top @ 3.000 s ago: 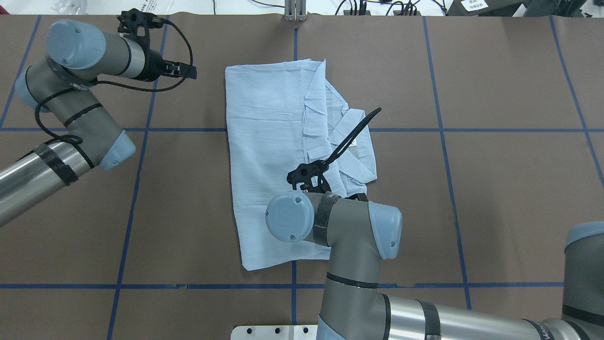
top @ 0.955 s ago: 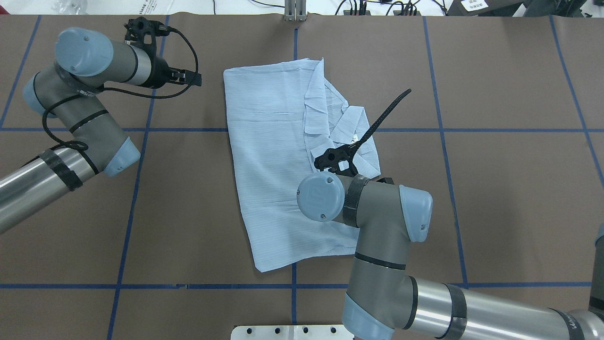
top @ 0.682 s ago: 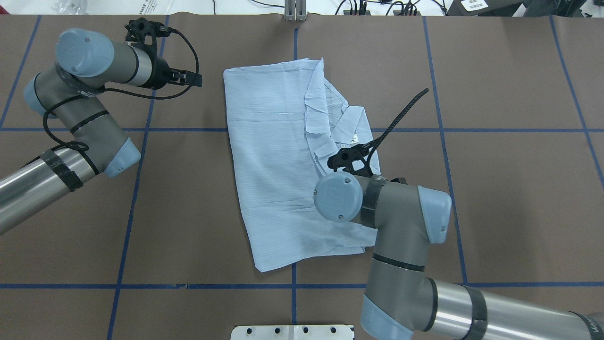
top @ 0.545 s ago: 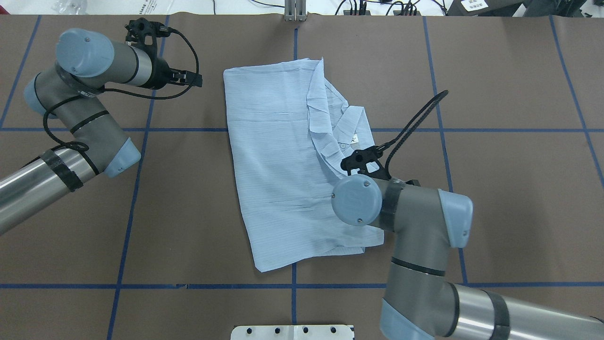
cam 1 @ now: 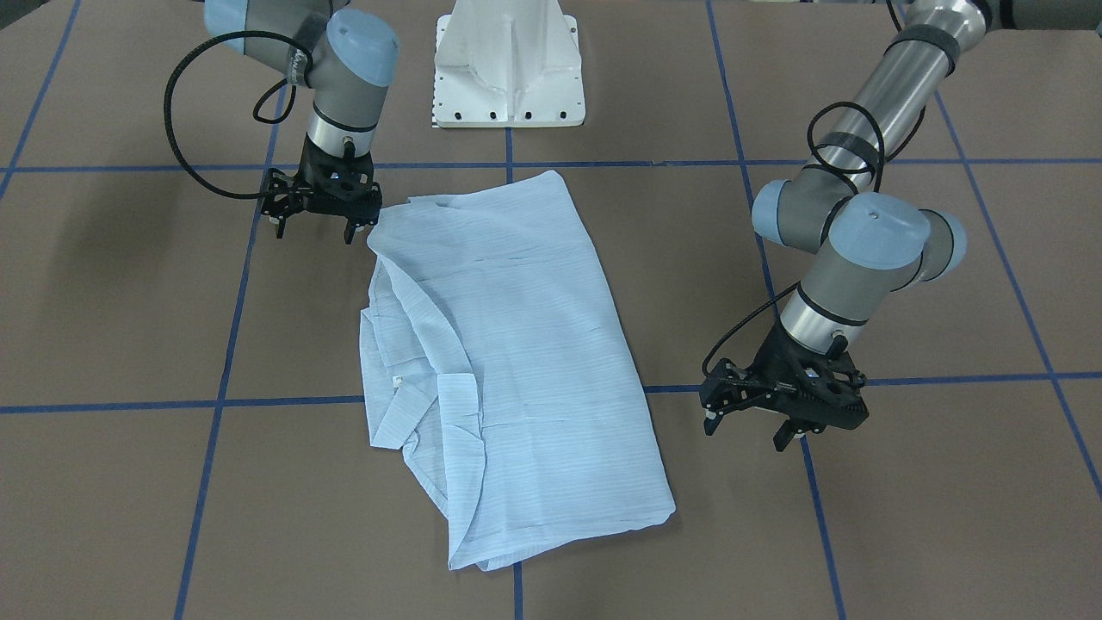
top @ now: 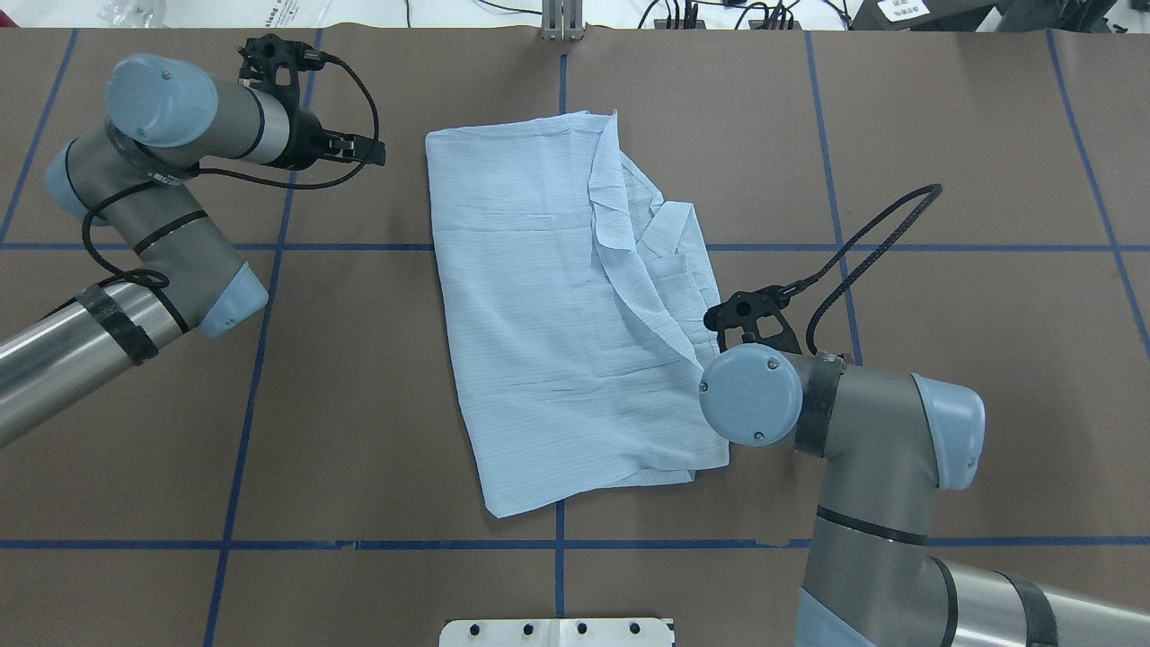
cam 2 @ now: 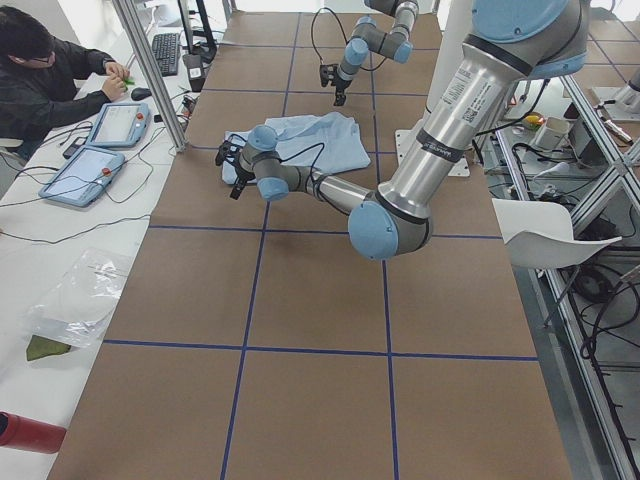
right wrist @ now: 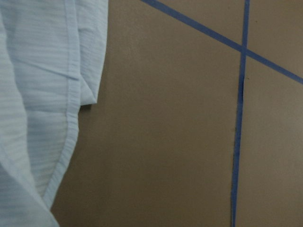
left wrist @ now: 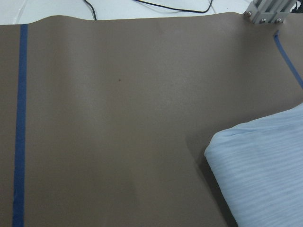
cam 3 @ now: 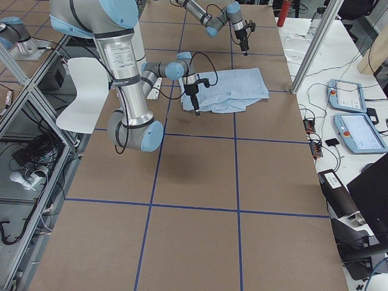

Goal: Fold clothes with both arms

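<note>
— How far along is the folding?

— Well on, by the look of it. The shirt [top: 539, 341] lies flat in the middle of the desk [top: 988, 135], already brought in to a long, narrow panel with no sleeve hanging loose.

— So it is done?

— Probably not. The left long edge is clean, but the right edge is untidy: the collar [top: 669, 235] and a slanting flap of cloth stick out there, and the near end sits askew. The panel also looks too long for a finished fold. A fold across its length, far end to near end, seems to be what is left, perhaps after that right side is smoothed.

— And the arms?

— Neither has the cloth. The left claw [cam 1: 746, 429] hangs over bare desk near the shirt's far left corner, apart from it, with its fingers spread and nothing between them. The right claw [cam 1: 314, 231] is low, just beside the shirt's near right corner, also spread and empty. Whether a finger brushes the cloth cannot be told.

— So each could take a corner?

— It seems so. Each wrist camera shows a shirt edge next to bare brown desk.
</note>
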